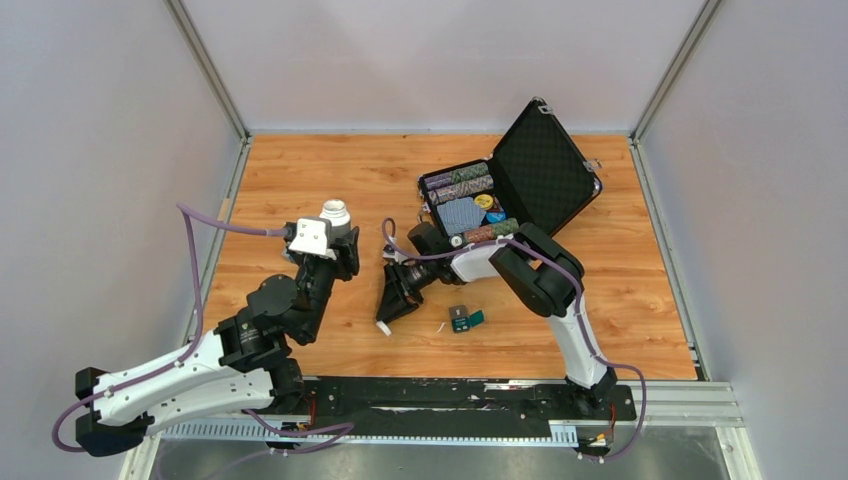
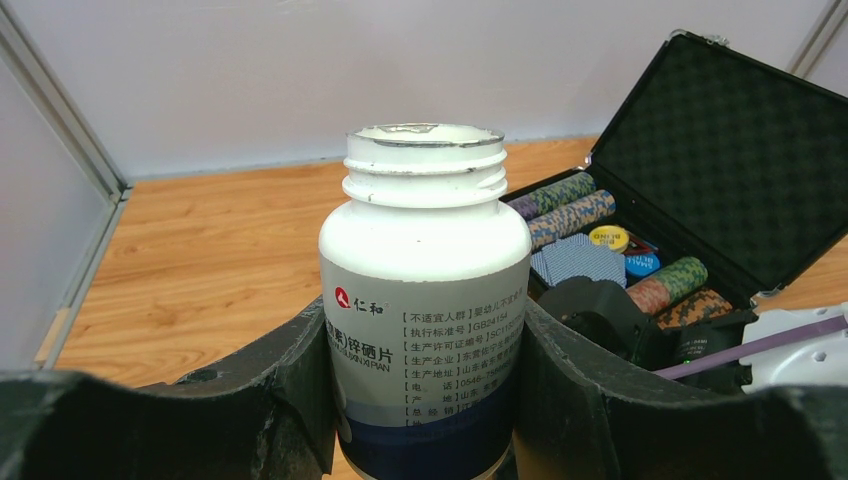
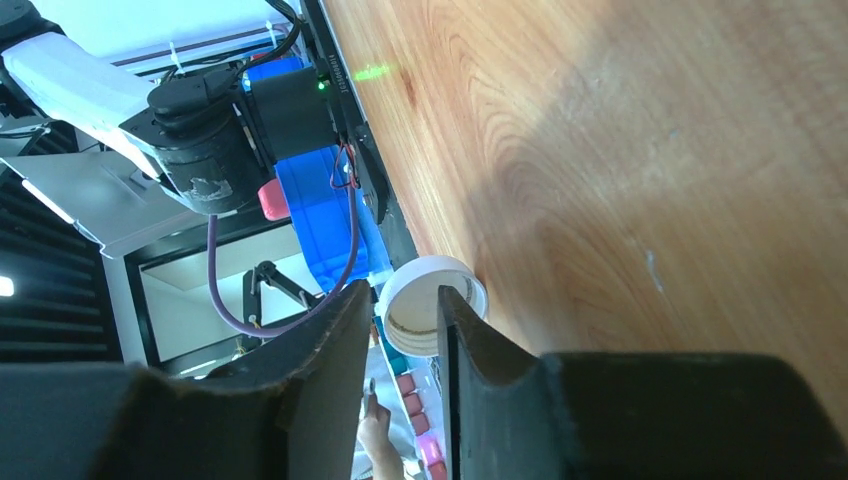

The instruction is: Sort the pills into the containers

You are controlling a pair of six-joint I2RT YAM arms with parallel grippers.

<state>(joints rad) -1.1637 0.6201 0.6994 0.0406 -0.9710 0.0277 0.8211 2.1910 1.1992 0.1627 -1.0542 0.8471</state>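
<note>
At centre, left jaws clamp bottle [image 2: 425, 300]; right jaws narrowly apart at cap [image 3: 410, 310].

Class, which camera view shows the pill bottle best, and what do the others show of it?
Left wrist: the bottle fills the frame, uncapped, label readable, clamped in the left gripper. The top view shows it small and distant; the right wrist view misses it.

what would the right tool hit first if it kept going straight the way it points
Probably the white cap lying on the wooden table just past the right tool; depth is unclear.
</note>
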